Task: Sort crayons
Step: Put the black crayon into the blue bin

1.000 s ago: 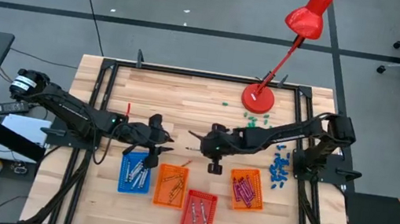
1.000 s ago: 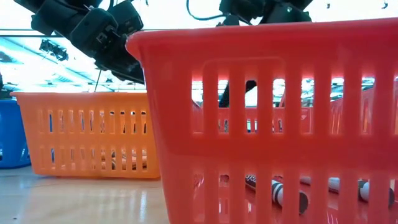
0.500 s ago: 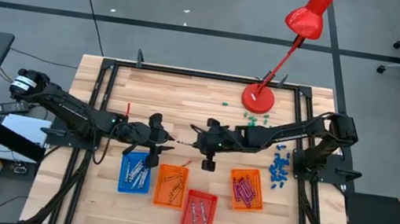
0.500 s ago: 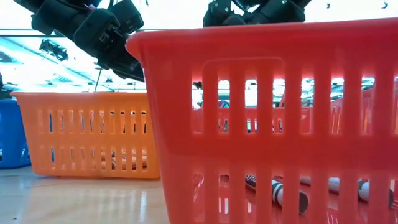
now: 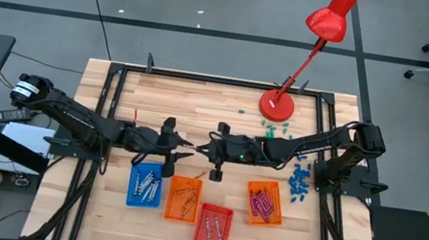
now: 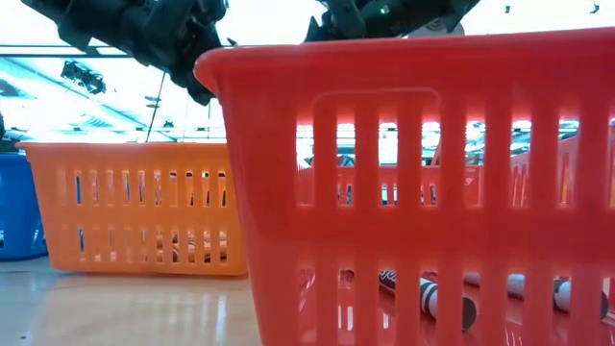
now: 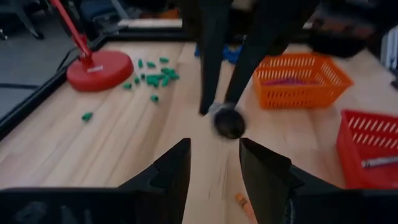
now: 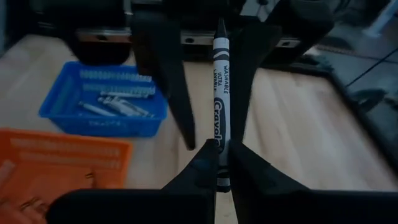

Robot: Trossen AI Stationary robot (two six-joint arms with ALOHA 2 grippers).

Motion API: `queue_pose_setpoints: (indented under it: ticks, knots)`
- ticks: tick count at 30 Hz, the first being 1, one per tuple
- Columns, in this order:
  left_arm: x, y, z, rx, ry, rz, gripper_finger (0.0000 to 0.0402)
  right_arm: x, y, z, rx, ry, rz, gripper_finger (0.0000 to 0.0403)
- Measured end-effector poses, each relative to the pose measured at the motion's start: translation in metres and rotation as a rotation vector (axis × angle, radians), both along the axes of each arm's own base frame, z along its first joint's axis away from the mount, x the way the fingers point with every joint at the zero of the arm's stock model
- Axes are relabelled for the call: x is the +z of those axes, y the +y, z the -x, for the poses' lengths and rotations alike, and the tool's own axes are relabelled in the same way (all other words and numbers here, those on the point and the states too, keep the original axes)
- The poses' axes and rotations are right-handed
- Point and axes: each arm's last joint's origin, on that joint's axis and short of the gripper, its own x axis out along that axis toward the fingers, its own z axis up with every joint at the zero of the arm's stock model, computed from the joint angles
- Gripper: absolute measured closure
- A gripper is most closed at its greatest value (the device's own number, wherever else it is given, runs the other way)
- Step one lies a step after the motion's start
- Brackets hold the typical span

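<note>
My right gripper (image 8: 217, 168) hangs above the table's middle (image 5: 208, 150), shut on a grey-white crayon (image 8: 219, 93) with black print. My left gripper (image 7: 214, 167) faces it from the left (image 5: 180, 147), open and holding nothing. In the right wrist view the crayon's free end points between the left gripper's two dark fingers farther off; I cannot tell whether they touch it. An orange crayon (image 7: 244, 205) lies flat on the wood below the two grippers. More crayons lie in the trays. My right gripper pinches the crayon's near end (image 8: 217, 163) between its two fingers. The crayon runs on along the fingers and sticks out well past their tips, toward the table's left. It is lifted clear of the table.
A blue tray (image 5: 145, 185), an orange tray (image 5: 183, 198), a red tray (image 5: 213, 227) and a second orange tray (image 5: 264, 202) stand along the near side. A red lamp's base (image 5: 276, 104) stands at the far edge, with teal bits (image 5: 277, 128) and blue bits (image 5: 301, 180) near it.
My right gripper has risen with the crayon, tipped up from pointing steeply down to nearly level, and gone toward the table's left, closer to my left gripper. My left gripper has tipped up a little and stayed open.
</note>
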Motion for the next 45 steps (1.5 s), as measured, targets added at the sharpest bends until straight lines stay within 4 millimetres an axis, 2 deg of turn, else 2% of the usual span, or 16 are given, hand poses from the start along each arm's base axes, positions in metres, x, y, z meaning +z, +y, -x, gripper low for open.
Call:
queue_pose_setpoints:
  ticks: [11,22,36,40,45]
  knots:
    - [0.008,-0.001,-0.003,-0.018,-0.083,-0.031,0.0253,0.009,0.001,0.004,-0.007,-0.032,0.018,0.037]
    - [0.014,-0.003,-0.003,-0.034,-0.129,-0.044,0.0253,-0.01,0.0,0.021,-0.007,-0.114,-0.026,0.037]
    - [0.021,-0.002,-0.005,-0.028,-0.204,-0.035,0.0254,-0.012,0.002,0.023,0.031,-0.195,-0.044,0.037]
    - [0.021,-0.001,-0.005,-0.024,-0.205,-0.041,0.0268,-0.012,0.002,0.023,0.043,-0.197,-0.048,0.037]
    - [0.021,0.0,-0.006,-0.022,-0.203,-0.046,0.0311,-0.012,0.002,0.023,0.042,-0.2,-0.048,0.037]
